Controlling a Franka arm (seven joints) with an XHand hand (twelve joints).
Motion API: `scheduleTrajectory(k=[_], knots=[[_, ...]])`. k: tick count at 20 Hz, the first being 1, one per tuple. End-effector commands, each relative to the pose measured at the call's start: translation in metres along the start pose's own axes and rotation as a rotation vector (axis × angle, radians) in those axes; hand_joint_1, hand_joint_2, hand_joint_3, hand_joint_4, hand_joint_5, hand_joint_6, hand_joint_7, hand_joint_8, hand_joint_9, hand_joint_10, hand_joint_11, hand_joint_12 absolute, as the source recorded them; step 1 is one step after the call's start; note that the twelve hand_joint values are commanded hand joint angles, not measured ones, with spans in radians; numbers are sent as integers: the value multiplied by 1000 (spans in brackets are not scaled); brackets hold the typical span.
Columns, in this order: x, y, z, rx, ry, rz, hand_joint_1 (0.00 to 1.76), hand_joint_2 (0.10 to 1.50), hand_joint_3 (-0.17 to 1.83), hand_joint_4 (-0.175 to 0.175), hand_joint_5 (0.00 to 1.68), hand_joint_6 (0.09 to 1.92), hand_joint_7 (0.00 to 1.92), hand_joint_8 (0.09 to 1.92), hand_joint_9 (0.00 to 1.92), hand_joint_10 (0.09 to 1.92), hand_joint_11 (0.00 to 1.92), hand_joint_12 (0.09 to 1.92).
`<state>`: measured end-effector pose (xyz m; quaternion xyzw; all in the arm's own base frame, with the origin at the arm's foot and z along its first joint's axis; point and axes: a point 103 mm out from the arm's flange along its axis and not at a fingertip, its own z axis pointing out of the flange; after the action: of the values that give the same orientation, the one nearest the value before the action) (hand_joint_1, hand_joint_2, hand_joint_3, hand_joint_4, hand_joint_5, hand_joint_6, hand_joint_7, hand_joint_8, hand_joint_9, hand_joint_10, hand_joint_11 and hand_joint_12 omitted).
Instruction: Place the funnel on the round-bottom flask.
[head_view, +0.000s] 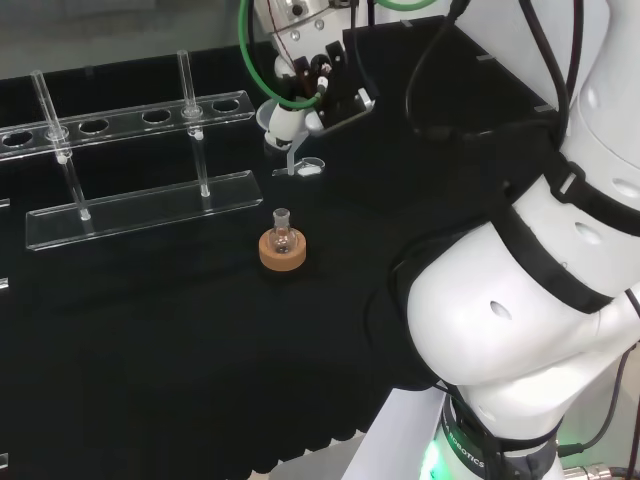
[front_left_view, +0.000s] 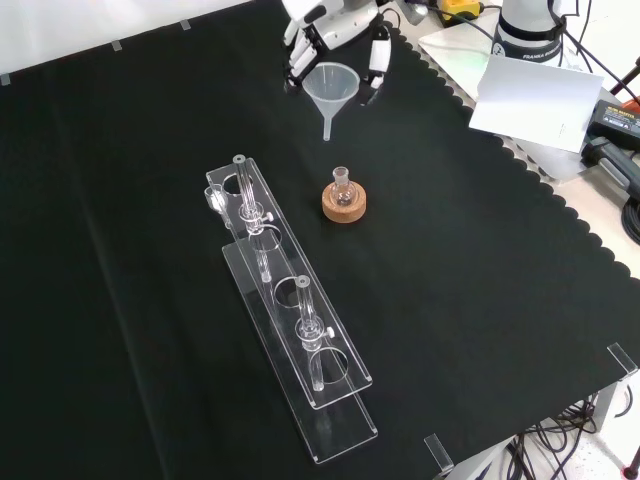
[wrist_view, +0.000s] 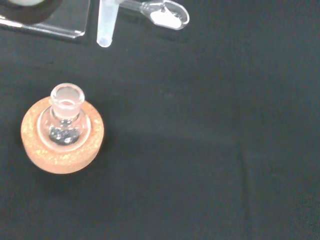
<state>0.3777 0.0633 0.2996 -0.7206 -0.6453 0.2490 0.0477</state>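
The hand (front_left_view: 335, 35) has its fingers curled round the rim of the funnel (front_left_view: 333, 88), held upright above the cloth with the stem pointing down. The flask (front_left_view: 342, 186) stands nearer the front camera, just short of the stem tip and well below it, neck up in its cork ring (front_left_view: 344, 206). It's small clear glass, with an open mouth and something grainy at the bottom.

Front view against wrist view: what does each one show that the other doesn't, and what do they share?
Front view alone: the hand curled round the funnel's wide cone, held in the air, plus the clear rack with two tubes. Wrist view alone: a close look down the flask's open neck to something dark and glinting at its bottom, and a small clear scoop holding something white. Both: the funnel's spout, the flask on its cork ring, the black cloth.
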Motion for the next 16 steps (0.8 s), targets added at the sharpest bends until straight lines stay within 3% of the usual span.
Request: scheduleTrajectory(k=[1,11,16], knots=[[14,4,14,20,3,-21,819,796,518,-20,747,665,723,700,951,432,682,1185],[30,12,42,60,3,-42,819,794,521,-21,751,666,724,701,952,430,683,1184],[35,12,40,57,-4,-40,820,794,522,-22,752,667,723,702,952,430,684,1183]])
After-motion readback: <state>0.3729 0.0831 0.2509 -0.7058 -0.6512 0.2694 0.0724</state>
